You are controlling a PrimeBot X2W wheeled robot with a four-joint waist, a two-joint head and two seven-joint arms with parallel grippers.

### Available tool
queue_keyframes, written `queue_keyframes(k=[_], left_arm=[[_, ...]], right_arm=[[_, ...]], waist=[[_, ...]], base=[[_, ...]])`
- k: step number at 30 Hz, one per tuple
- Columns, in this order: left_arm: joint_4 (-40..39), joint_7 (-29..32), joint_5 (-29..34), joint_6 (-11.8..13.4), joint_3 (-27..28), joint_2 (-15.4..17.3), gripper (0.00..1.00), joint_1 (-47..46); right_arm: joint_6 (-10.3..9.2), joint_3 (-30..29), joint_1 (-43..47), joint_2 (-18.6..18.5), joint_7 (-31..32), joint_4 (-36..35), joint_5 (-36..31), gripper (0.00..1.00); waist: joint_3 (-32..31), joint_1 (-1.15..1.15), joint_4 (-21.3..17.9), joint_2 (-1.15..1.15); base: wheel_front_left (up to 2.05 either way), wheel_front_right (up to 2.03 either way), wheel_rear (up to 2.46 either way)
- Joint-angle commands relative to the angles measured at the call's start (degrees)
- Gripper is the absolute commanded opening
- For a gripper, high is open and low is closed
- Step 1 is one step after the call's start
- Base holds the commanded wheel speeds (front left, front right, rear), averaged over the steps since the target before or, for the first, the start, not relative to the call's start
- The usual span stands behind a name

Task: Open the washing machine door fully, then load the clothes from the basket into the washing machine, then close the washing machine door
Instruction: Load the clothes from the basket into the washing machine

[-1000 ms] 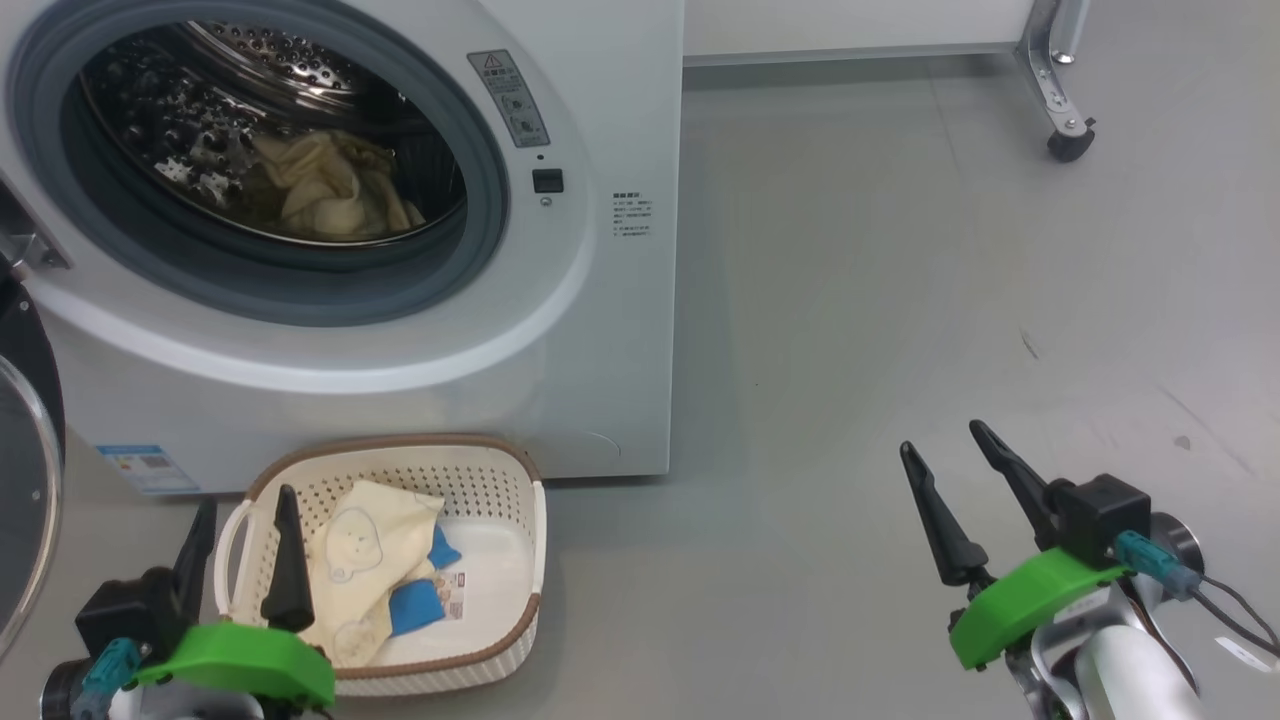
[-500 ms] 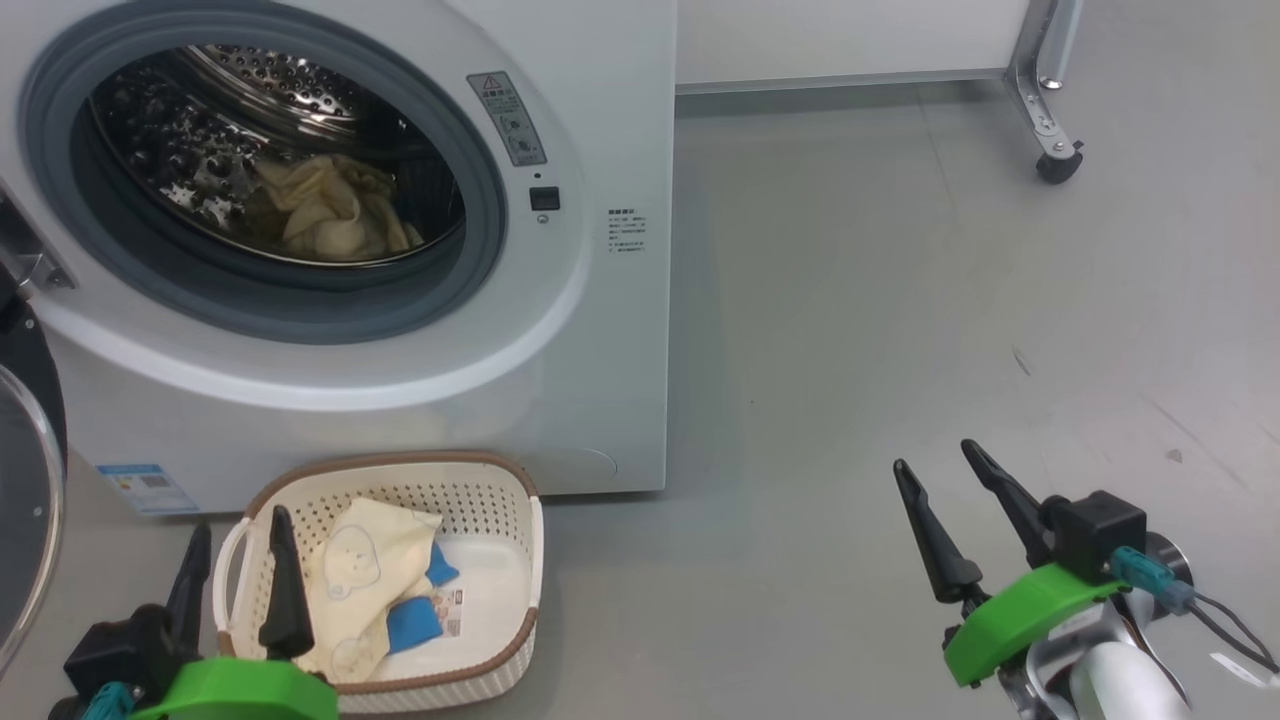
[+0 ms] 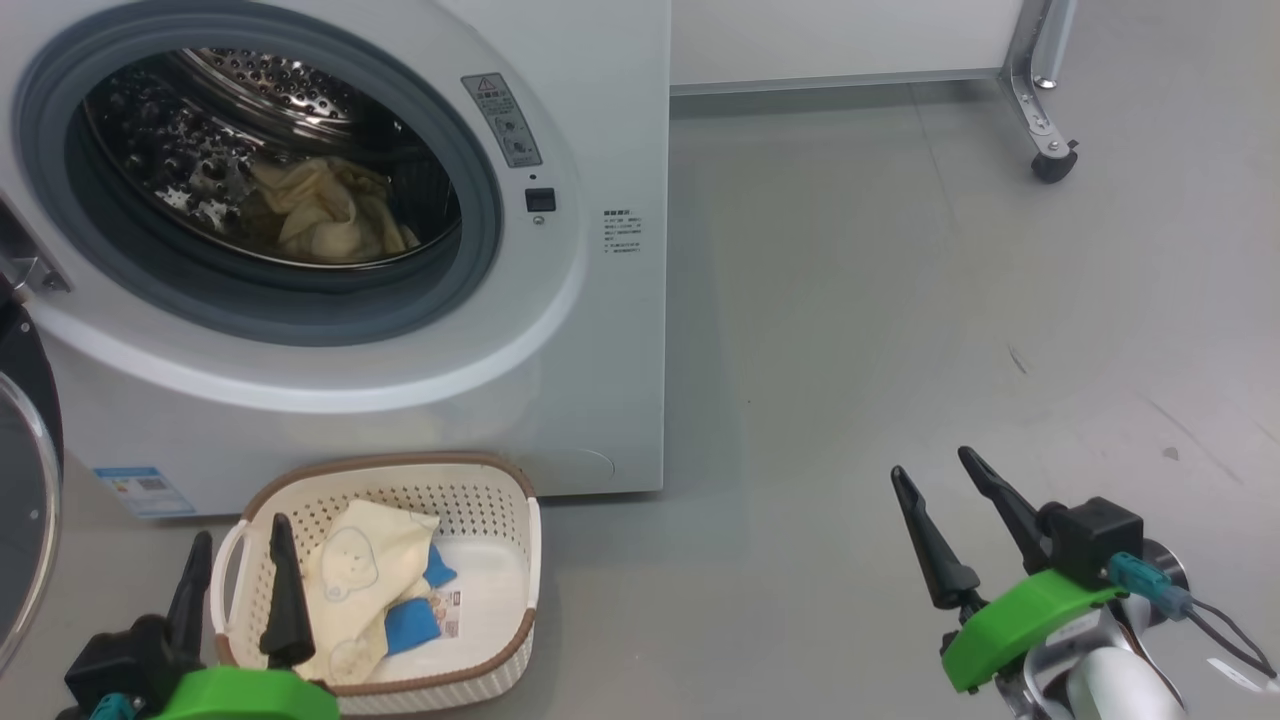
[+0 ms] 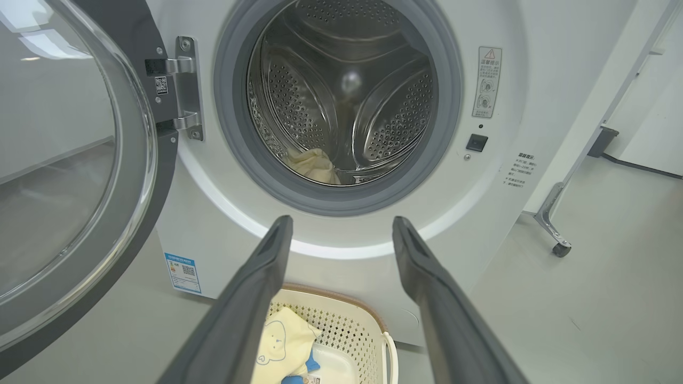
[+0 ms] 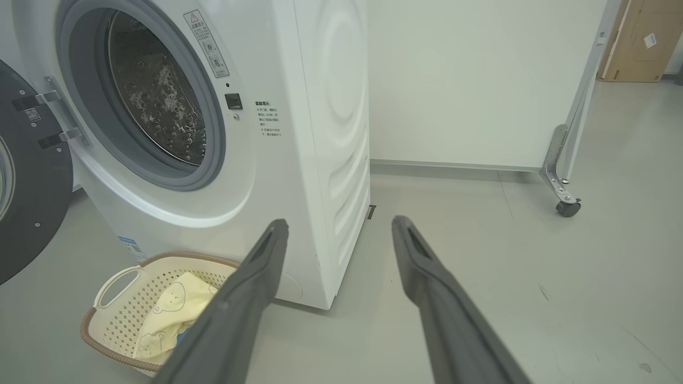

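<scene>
The washing machine (image 3: 590, 330) stands with its door (image 3: 25, 500) swung wide open at the left; the door's glass (image 4: 64, 176) is close by in the left wrist view. A pale yellow garment (image 3: 325, 215) lies in the steel drum. The basket (image 3: 390, 462) sits on the floor before the machine, holding yellow clothes (image 3: 360, 575) with blue patches. My left gripper (image 3: 242, 527) hovers open over the basket's left end, empty, fingers aimed toward the drum (image 4: 341, 218). Well to the right, my right gripper (image 3: 931, 460) is open and empty above bare floor.
A metal frame leg on a castor (image 3: 1045, 150) stands at the back right beside a white wall panel (image 5: 480, 80). A blue sticker (image 3: 140, 490) marks the machine's lower front. Grey floor (image 3: 850, 350) stretches right of the machine.
The camera has tilted a little, so the whole picture sits slightly lower. Both grippers stay open and have sunk a touch in the view. The clothes and basket have not moved.
</scene>
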Motion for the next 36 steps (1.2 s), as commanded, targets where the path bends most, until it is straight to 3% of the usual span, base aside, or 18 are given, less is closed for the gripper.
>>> queue_keyframes(k=[1, 36], left_arm=[[-1.47, -0.40, 0.67, -0.40, 2.51, 0.49, 1.00, -1.98], [0.67, -0.40, 3.89, -2.62, 4.32, -1.53, 1.00, -4.33]], right_arm=[[-0.17, 1.21, -1.96, -0.36, -0.65, -1.44, 0.28, 1.00], [-0.17, 0.59, -3.06, -0.36, -1.17, -1.18, -0.02, 1.00]], waist=[[0.10, 0.00, 0.01, 0.00], [3.99, 0.00, 0.07, 0.00]], base=[[0.00, 0.00, 0.00], [0.00, 0.00, 0.00]])
